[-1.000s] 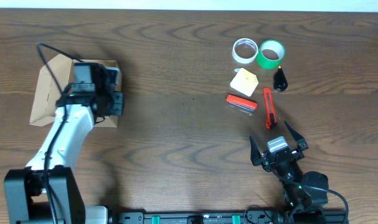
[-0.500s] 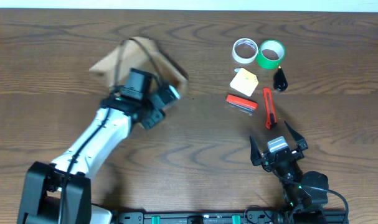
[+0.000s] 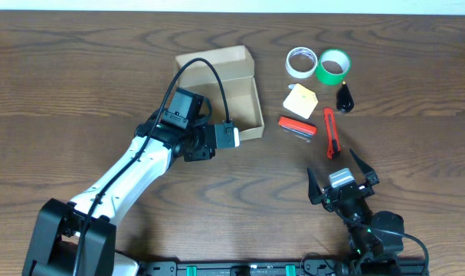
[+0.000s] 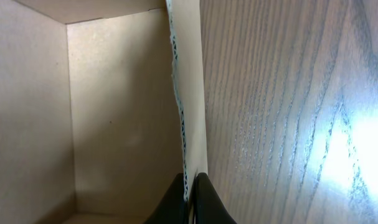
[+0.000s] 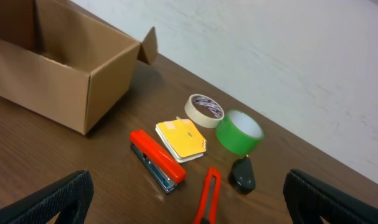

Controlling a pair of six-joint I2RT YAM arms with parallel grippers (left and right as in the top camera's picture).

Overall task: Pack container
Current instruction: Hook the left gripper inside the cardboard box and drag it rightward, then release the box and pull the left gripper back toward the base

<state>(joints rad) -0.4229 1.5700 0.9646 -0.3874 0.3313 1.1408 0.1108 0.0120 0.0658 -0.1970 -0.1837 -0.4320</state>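
The container, a tan cardboard box [image 3: 234,86], stands open in the upper middle of the table, its flap lid [image 3: 214,57] folded back. My left gripper [image 3: 237,137] is shut on the box's near wall; in the left wrist view its fingers [image 4: 204,198] pinch the corrugated edge [image 4: 184,134], with the bare inside of the box to the left. My right gripper [image 3: 343,181] is open and empty near the front edge. The box also shows at the left of the right wrist view [image 5: 58,62].
To the right of the box lie a white tape roll [image 3: 301,61], a green tape roll [image 3: 333,67], a yellow note pad [image 3: 300,101], a red stapler [image 3: 297,126], a red box cutter [image 3: 330,132] and a small black object [image 3: 345,97].
My left arm has swung the box from the table's far left to the middle, setting it beside the loose items. The right arm has not moved.
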